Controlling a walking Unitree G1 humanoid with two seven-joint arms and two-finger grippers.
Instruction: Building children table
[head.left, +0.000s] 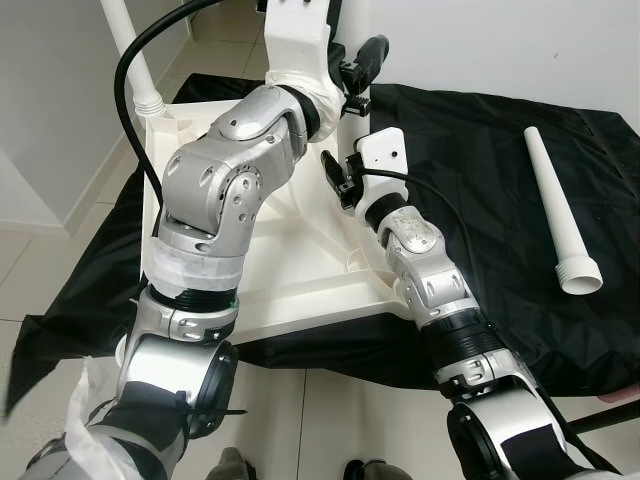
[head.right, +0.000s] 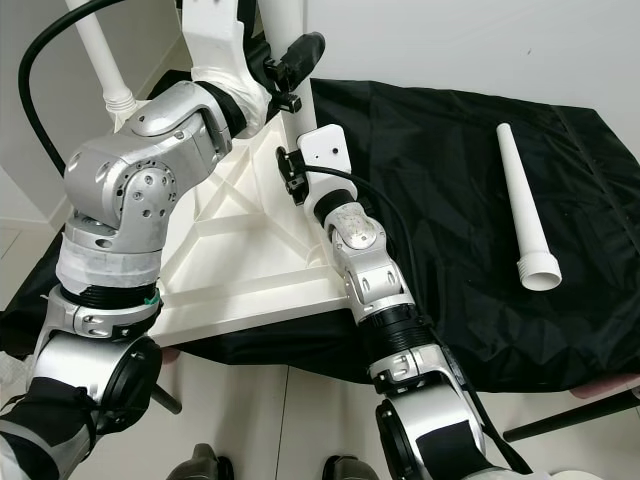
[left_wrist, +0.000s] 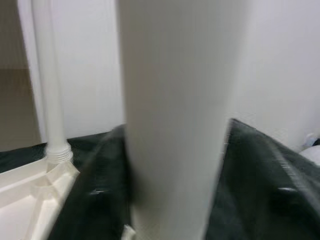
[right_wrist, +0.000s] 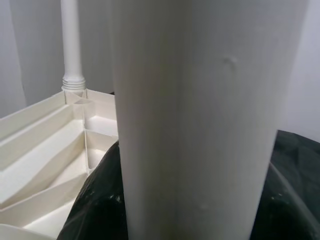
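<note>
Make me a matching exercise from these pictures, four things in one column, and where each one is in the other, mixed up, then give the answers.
Things
1. loose table leg
2. upturned tabletop
3. left gripper
4. fitted leg

Places
A. standing upright in the tabletop's far left corner
B. lying alone on the black cloth, at the right
C. up against an upright leg at the tabletop's near right corner
D. lying underside up on the cloth

Pairs: 1-B, 2-D, 3-C, 4-A
</note>
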